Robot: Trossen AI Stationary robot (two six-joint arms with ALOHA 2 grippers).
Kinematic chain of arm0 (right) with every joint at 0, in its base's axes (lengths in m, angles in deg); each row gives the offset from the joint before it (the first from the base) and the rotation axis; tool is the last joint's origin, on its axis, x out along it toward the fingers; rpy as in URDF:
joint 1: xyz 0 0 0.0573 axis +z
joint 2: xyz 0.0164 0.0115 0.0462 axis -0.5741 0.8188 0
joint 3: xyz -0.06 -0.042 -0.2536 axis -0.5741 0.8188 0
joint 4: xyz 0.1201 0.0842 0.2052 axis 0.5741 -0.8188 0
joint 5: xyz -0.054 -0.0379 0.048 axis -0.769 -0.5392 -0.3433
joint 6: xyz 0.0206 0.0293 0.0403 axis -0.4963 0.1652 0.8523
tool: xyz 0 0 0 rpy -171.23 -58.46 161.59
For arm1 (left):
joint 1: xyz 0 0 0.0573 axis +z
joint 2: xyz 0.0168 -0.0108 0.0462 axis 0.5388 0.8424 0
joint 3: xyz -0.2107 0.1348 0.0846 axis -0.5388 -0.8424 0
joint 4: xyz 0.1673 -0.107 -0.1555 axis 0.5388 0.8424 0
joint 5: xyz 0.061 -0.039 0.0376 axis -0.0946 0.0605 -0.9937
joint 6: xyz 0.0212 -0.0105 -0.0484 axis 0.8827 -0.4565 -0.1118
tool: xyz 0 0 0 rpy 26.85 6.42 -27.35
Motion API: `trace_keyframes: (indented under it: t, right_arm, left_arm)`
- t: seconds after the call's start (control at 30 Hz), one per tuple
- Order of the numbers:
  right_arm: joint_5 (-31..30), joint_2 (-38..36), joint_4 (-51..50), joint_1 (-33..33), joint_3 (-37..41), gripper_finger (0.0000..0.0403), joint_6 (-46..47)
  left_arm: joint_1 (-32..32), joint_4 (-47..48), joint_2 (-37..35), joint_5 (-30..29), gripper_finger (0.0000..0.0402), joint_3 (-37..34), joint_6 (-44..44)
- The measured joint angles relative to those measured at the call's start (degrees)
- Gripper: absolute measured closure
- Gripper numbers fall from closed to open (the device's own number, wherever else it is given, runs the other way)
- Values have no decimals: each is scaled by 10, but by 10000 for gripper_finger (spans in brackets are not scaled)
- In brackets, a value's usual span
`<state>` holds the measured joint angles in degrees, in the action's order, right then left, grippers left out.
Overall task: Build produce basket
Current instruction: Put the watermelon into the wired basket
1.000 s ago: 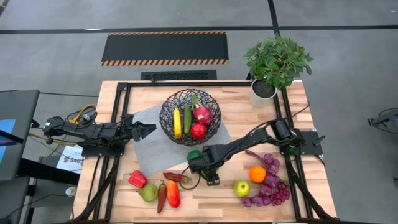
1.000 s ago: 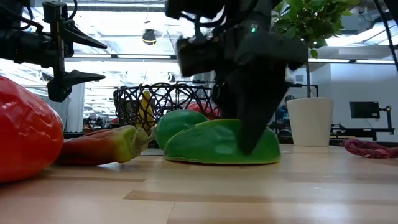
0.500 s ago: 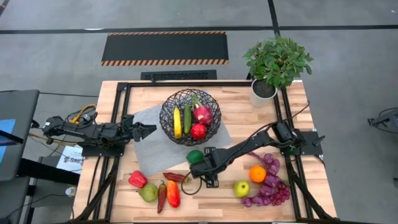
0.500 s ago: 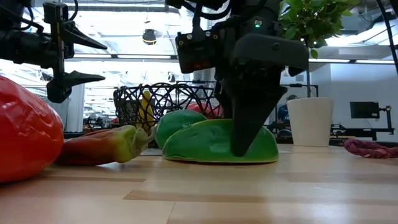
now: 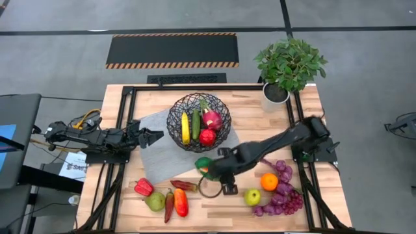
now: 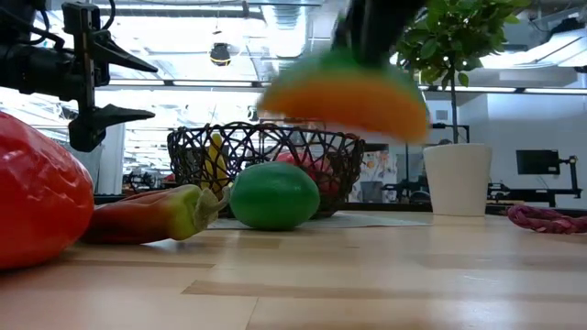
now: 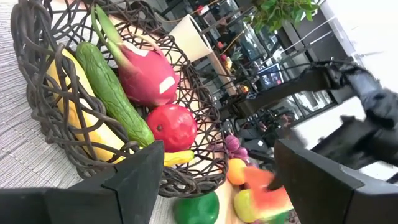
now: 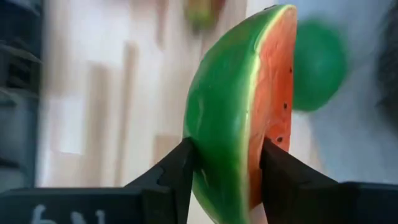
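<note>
Basket (image 5: 198,121) holds four produce items — perhaps more — one watermelon slice (image 8: 245,118) gripped.

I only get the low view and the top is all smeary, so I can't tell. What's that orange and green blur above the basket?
Observer: A watermelon slice, pinched rind to flesh by the right gripper.
Operator: Is it over the basket yet?
Observer: No. From above it hangs beside the lime, short of the basket.
Operator: What's inside the basket?
Observer: A banana, cucumber, dragon fruit and red apple. The left gripper waits open beside it.
</note>
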<state>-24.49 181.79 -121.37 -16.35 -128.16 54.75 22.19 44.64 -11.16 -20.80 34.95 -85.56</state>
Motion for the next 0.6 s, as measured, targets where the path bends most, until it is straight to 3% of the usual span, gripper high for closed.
trace_keyframes:
  t: [0.27,0.4,0.6]
  right_arm:
    - [-25,-100,177,-81,-1,244,56]
    - [-33,-101,253,-134,-1,243,139]
    - [-36,-66,290,-190,-1,232,276]
  left_arm:
    - [0,0,0,0,113,0,1]
    - [0,0,0,0,113,0,1]
    - [0,0,0,-1,113,0,1]
